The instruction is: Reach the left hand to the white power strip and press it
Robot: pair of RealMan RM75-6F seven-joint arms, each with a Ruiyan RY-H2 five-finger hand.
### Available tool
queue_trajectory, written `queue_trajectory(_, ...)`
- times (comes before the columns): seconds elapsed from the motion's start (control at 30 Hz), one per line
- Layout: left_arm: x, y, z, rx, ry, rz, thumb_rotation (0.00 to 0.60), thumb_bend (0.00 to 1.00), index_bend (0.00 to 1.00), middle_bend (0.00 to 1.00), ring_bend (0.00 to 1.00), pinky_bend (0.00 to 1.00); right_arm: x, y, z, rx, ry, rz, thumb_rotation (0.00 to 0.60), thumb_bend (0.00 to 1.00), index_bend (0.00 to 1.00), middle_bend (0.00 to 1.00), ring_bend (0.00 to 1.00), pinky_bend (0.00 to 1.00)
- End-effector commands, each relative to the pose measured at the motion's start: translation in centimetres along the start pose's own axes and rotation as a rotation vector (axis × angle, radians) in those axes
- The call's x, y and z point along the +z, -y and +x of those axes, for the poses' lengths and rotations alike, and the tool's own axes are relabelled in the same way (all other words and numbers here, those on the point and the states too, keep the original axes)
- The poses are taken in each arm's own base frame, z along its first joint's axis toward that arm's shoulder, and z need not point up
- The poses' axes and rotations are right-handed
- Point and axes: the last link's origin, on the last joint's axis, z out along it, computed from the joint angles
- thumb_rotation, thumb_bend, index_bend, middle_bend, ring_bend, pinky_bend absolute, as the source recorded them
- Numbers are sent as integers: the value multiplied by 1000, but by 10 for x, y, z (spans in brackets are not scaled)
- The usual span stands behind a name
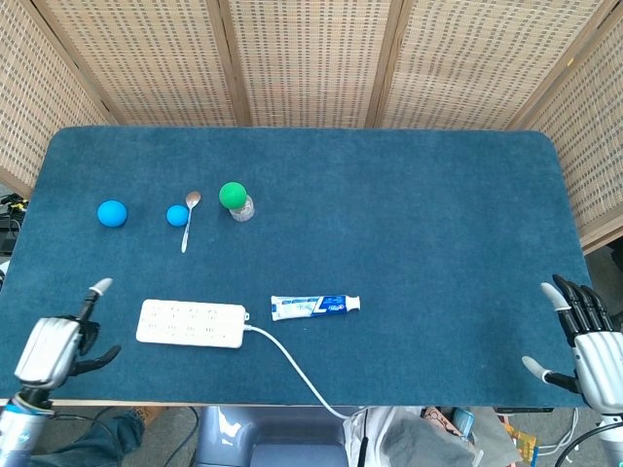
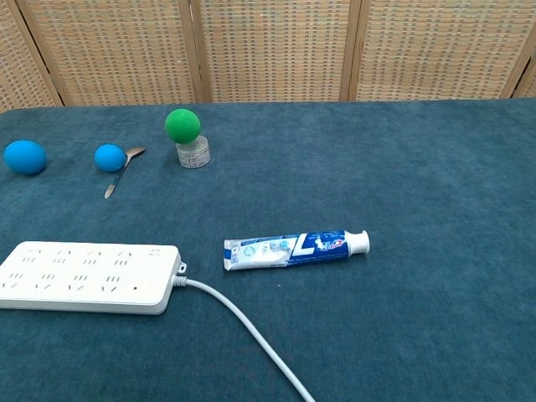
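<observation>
The white power strip (image 1: 191,324) lies flat near the table's front left, its cable (image 1: 292,371) running off the front edge; the chest view shows the power strip (image 2: 88,277) at lower left. My left hand (image 1: 60,342) hovers at the table's front left corner, to the left of the strip and apart from it, fingers spread and holding nothing. At the front right corner my right hand (image 1: 587,338) is also spread and holds nothing. Neither hand appears in the chest view.
A toothpaste tube (image 1: 315,305) lies just right of the strip. Further back on the left are a large blue ball (image 1: 112,213), a small blue ball (image 1: 176,215), a spoon (image 1: 188,219) and a green ball (image 1: 232,196) on a small clear jar (image 2: 193,153).
</observation>
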Motion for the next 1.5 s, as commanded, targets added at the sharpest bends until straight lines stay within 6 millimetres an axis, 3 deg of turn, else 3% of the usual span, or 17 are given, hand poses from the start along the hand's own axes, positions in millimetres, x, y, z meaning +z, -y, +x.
queue_trajectory(0.03, 13, -22, -31, -56, 149, -10, 600, 1000, 66, 1000, 965, 1000, 0, 0, -1, 2, 6, 0, 600, 0, 0, 0, 0, 0)
queue_trajectory(0.3, 27, -49, -59, -57, 246, -7, 600, 1000, 113, 1000, 966, 1000, 2, -4, 0, 16, 13, -8, 600, 0, 0, 0, 0, 0)
queue_trajectory(0.5, 37, -71, -84, -59, 319, -17, 600, 1000, 231, 1000, 965, 1000, 4, -7, 1, 32, 23, -15, 600, 0, 0, 0, 0, 0)
queue_trajectory(0.6, 41, -78, -93, -51, 335, -13, 600, 1000, 244, 1000, 965, 1000, 4, -8, 0, 35, 29, -18, 600, 0, 0, 0, 0, 0)
queue_trajectory(1.5, 52, -88, -120, -58, 405, 16, 600, 1000, 251, 1000, 966, 1000, 6, -10, 0, 47, 35, -24, 600, 0, 0, 0, 0, 0)
